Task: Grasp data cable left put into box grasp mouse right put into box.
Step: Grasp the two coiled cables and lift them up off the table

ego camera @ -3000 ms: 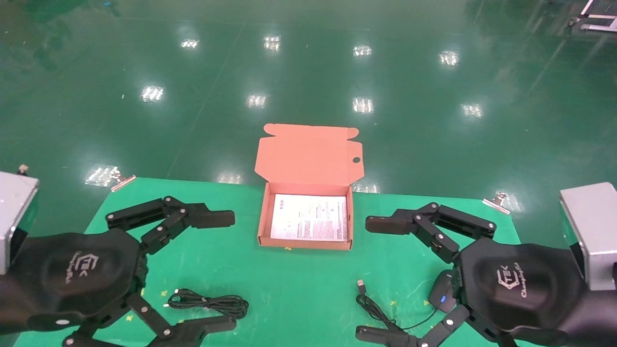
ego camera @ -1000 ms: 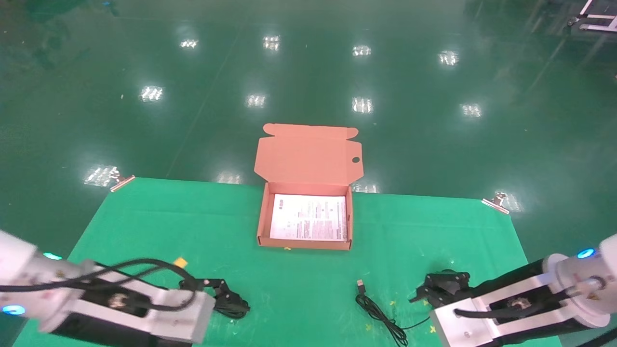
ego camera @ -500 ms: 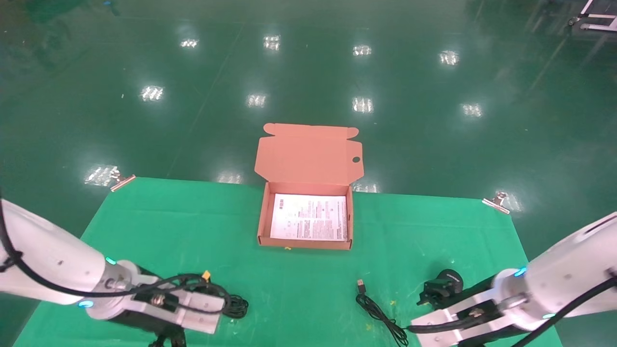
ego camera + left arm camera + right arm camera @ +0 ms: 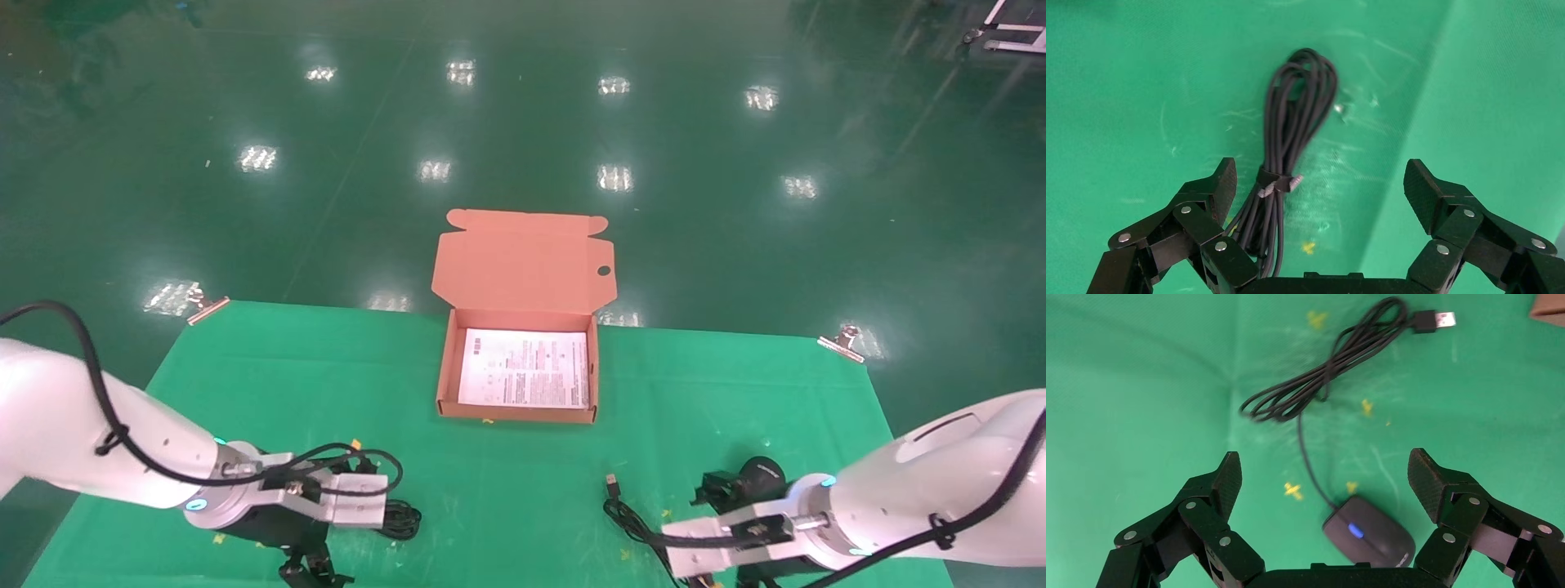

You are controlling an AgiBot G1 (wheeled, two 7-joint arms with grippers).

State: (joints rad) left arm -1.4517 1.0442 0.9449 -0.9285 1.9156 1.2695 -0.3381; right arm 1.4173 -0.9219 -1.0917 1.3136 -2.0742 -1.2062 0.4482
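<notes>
At the lower left of the head view, the white left arm is reaching in low over the green cloth-covered table (image 4: 245, 367), and its black left gripper (image 4: 1321, 184) is hovering over the thin black data cable bundled in a flat elongated coil (image 4: 1291, 147). In the left wrist view its fingers (image 4: 1220, 184) are standing wide apart, nothing between the pads; the coil is lying flat on the cloth between them, much closer to one finger than the other, with a small tie pinching its strands together. From the head view only the end of the bundle (image 4: 402, 518) is peeking out beside the wrist block, which is covering the rest.

Moving to the centre, the shallow orange-brown cardboard box (image 4: 446, 371) is sitting open at the table's far edge, flap lid standing up behind it, a white printed sheet (image 4: 525, 369) lying inside. Nothing is crowding it.

Further right, the mouse's cord is trailing in loose loops with its USB plug (image 4: 611, 484) pointing toward the box. At the lower right, the white right arm is holding the black right gripper (image 4: 1324, 474) over the small black oval mouse (image 4: 1369, 531), fingers (image 4: 1430, 478) spread wide and touching nothing. The mouse is resting on the cloth near the gripper's base, a blue light showing on its back. Metal clips (image 4: 840, 340) are pinning the cloth at the far corners.
</notes>
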